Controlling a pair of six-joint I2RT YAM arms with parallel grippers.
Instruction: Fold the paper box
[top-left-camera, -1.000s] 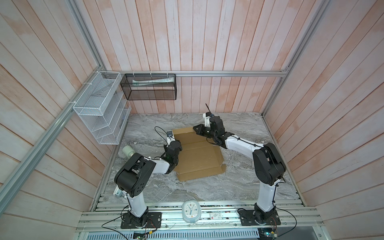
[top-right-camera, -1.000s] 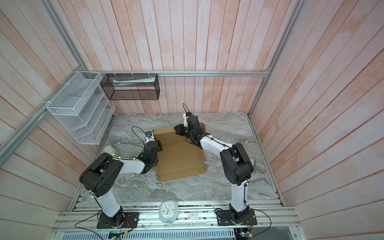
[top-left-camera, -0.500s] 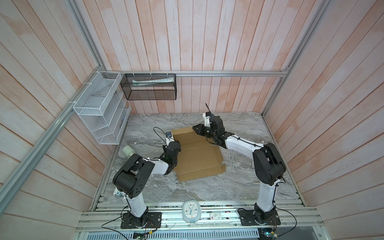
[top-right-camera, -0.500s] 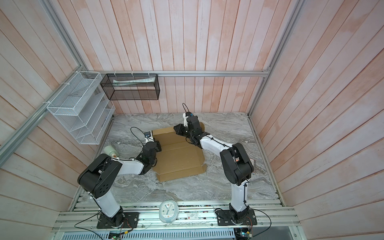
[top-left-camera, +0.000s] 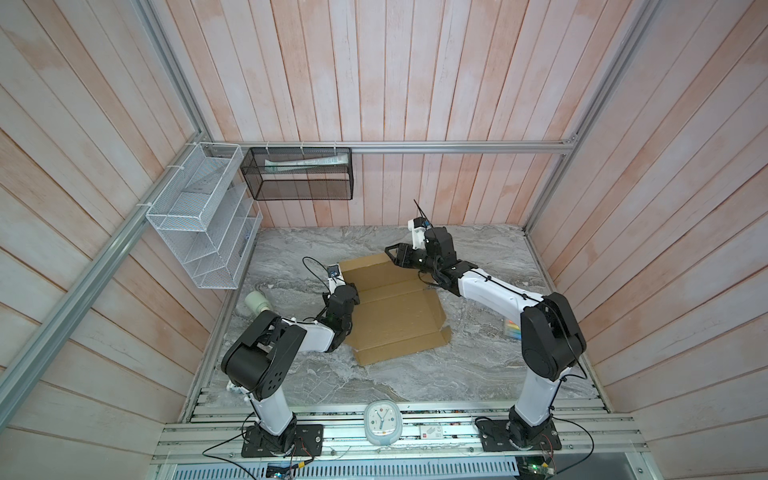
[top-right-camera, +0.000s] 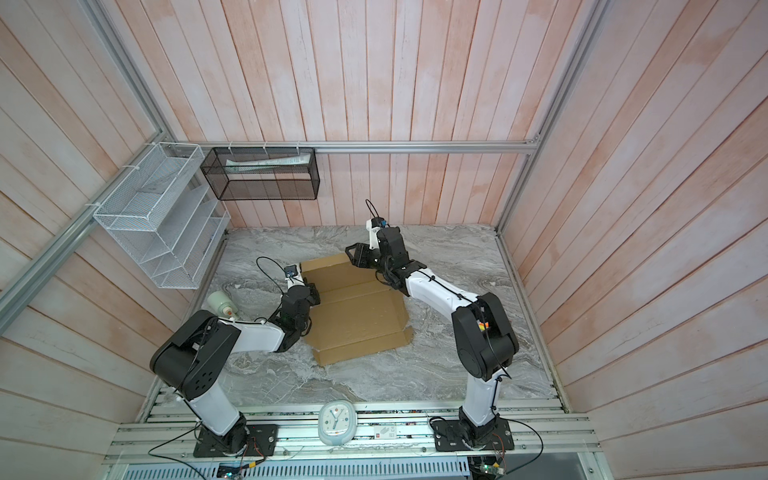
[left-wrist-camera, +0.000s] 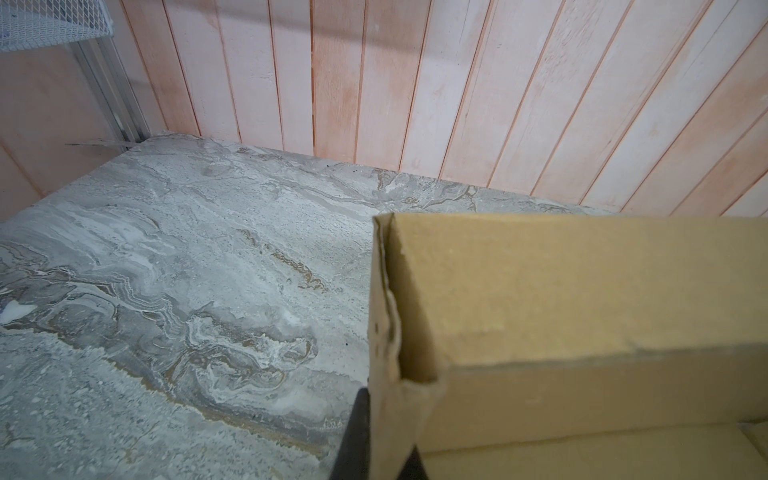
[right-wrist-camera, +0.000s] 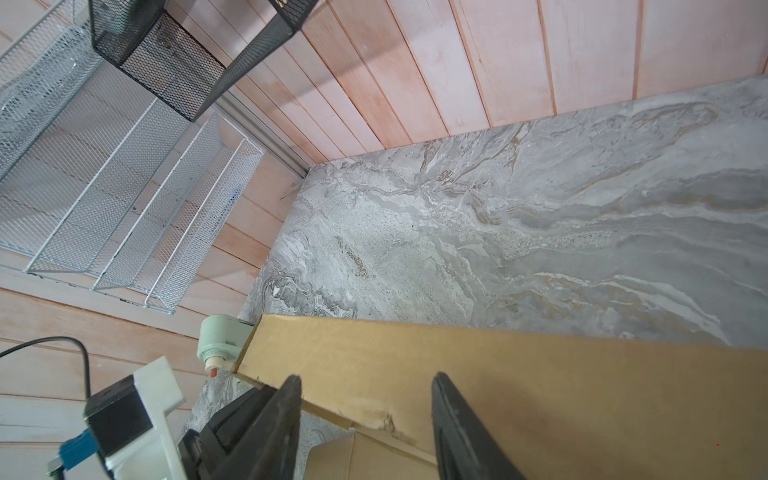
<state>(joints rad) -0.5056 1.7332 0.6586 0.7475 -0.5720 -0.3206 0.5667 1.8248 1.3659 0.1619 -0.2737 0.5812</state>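
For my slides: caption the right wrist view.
Open right gripper at a flap edge of the paper box, marble table beyond.

Tabletop (top-left-camera: 415, 386): grey, marble-veined. White wire rack (top-left-camera: 199, 216), tiered, on side wall at 10 o'clock. Black mesh basket (top-left-camera: 299, 183) on back wall at 11 o'clock, with a pale flat packet (top-left-camera: 307, 161) in its upper part. Pale-green cylinder (top-left-camera: 257, 302) lying on its side at 9 o'clock, near table edge. Small multicoloured item (top-left-camera: 513, 330) at 3 o'clock — too small to identify. Clock (top-left-camera: 381, 423) on front rail at 6 o'clock — white card (top-left-camera: 432, 432) just beside it.
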